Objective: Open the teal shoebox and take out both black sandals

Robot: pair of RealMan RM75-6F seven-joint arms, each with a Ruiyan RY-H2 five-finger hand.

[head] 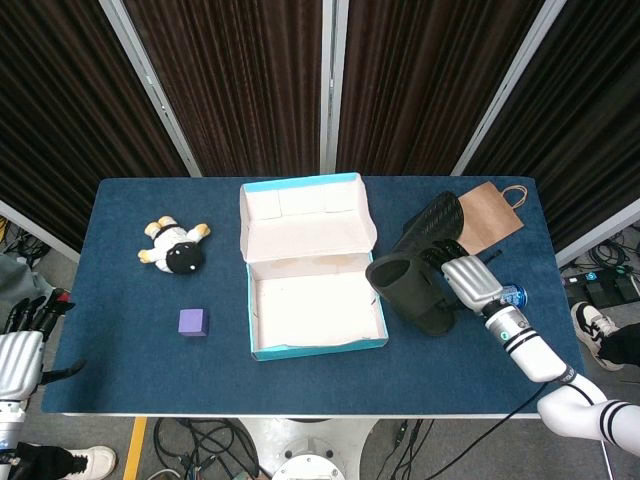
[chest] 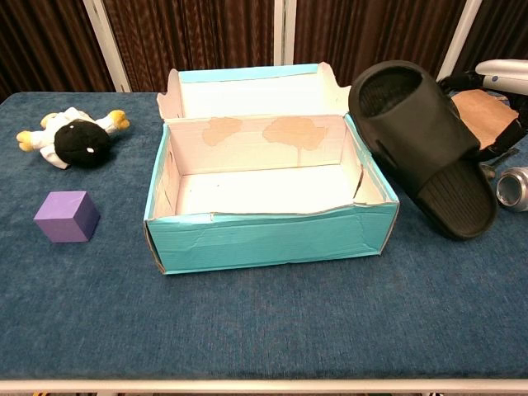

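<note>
The teal shoebox stands open in the middle of the table, lid folded back, with nothing inside. My right hand holds one black sandal just right of the box. It is tilted, toe end up, with its heel end low at the table. The other black sandal lies sole-up behind it, leaning on a brown bag, and is hidden in the chest view. My left hand hangs off the table's left edge, fingers apart, holding nothing.
A plush toy and a purple cube lie left of the box. A brown paper bag, a soda can and a spoon crowd the right side.
</note>
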